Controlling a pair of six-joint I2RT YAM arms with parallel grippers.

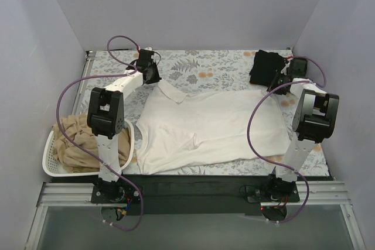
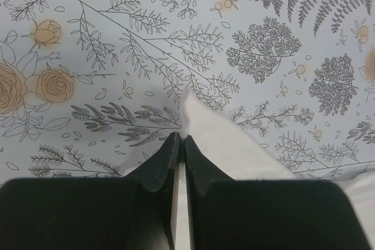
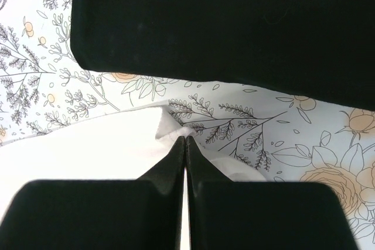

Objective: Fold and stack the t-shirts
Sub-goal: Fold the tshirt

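Though the grasps are hidden from above, left fingers [image 2: 159, 167] and right fingers [image 3: 171, 163] pinch tight onto the white t-shirt [image 1: 205, 130].

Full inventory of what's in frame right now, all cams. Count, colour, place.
white t-shirt: 1, white, spread flat mid-table
black t-shirt: 1, black, folded, far right of the table
tan t-shirt: 1, tan, bunched in the laundry basket
laundry basket: 1, white, near left edge of the table
table cover: 1, pale floral print, under the shirts
cables: 2, purple, one looped along each arm
arms: 2, black and white, bases at the near edge
left gripper: 1, black, shut on the white t-shirt's far left part
right gripper: 1, black, shut on the white t-shirt's far right edge, beside the black t-shirt
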